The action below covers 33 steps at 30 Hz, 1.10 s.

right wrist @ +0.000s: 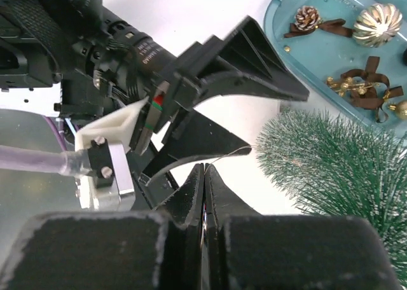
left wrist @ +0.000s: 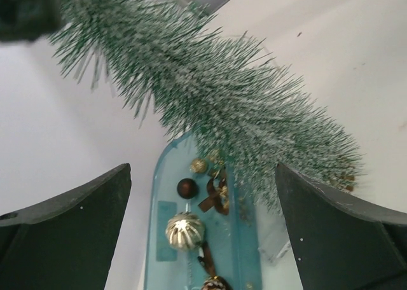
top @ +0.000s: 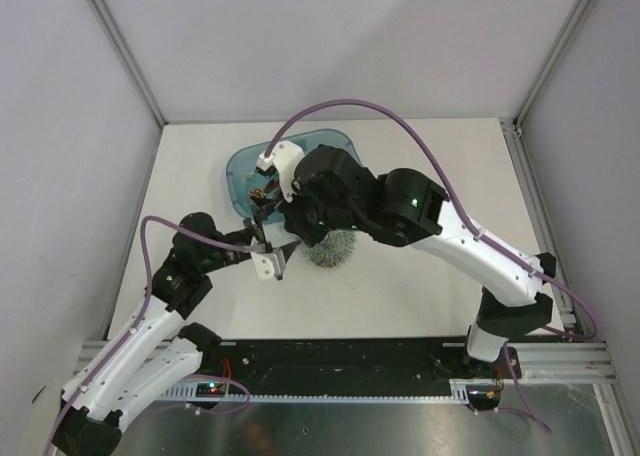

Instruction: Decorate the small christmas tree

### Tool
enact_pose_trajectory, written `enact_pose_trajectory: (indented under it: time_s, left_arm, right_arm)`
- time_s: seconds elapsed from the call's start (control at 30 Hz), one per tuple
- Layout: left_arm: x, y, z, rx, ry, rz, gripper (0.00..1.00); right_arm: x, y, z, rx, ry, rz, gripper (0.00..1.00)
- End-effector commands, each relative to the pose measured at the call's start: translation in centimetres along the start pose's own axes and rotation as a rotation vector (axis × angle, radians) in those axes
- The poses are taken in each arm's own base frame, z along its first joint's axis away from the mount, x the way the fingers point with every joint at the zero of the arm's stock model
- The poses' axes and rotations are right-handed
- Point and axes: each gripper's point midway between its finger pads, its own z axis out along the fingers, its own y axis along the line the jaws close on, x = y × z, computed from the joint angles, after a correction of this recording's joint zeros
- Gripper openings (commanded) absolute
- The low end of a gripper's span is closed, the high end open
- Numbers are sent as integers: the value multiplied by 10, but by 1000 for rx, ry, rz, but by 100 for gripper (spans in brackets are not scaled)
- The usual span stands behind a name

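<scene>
Top view: small christmas tree (top: 332,250) mid-table (top: 420,286), just in front of the blue tub (top: 240,176). Only a round bristly patch shows; the rest is hidden under the right arm (top: 400,211). Axis not readable here.

Left wrist: left gripper (left wrist: 202,175) spread as wide as it goes, nothing between its fingers, tree close ahead. Long axis runs slantwise across the view, upper left to lower right, broad end at lower right. Standing or lying: cannot tell. Needles bare but for a small gold-brown ornament at the lower right end. Gold ball (left wrist: 184,231), brown ball (left wrist: 187,187) and ribbon bow (left wrist: 216,194) lie in the tub.

Right wrist: right gripper (right wrist: 203,169) pressed shut. A hair-thin thread (right wrist: 229,155) curls off its tip; held or not, unclear. Pine cone (right wrist: 307,15) in the tub. Judged hardly begun: every ornament seen in the tub is left to place.
</scene>
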Motion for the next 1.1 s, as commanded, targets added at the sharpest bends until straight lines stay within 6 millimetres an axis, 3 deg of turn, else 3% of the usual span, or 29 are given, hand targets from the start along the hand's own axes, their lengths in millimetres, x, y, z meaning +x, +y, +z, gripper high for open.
enact_pose_trajectory:
  time_s: [0.0,0.27,0.4,0.63,1.07]
  left_arm:
    - [-9,-15,11,54,-41,-79,100]
    - [-15,-9,32,49,-81,-293,100]
    - [-12,-5,37,-3,-92,-369,100]
    - [-6,3,42,-81,-93,-429,97]
    - [-7,-20,46,-42,-122,-403,86]
  right_arm:
    - [-12,12,-9,-91,-37,-31,0]
    - [-30,54,-28,-402,-166,-136,0]
    - [-38,55,-37,-500,-203,-169,0]
    - [-55,26,-41,-484,-260,-171,0]
    - [-80,-15,-27,-594,-319,-162,0]
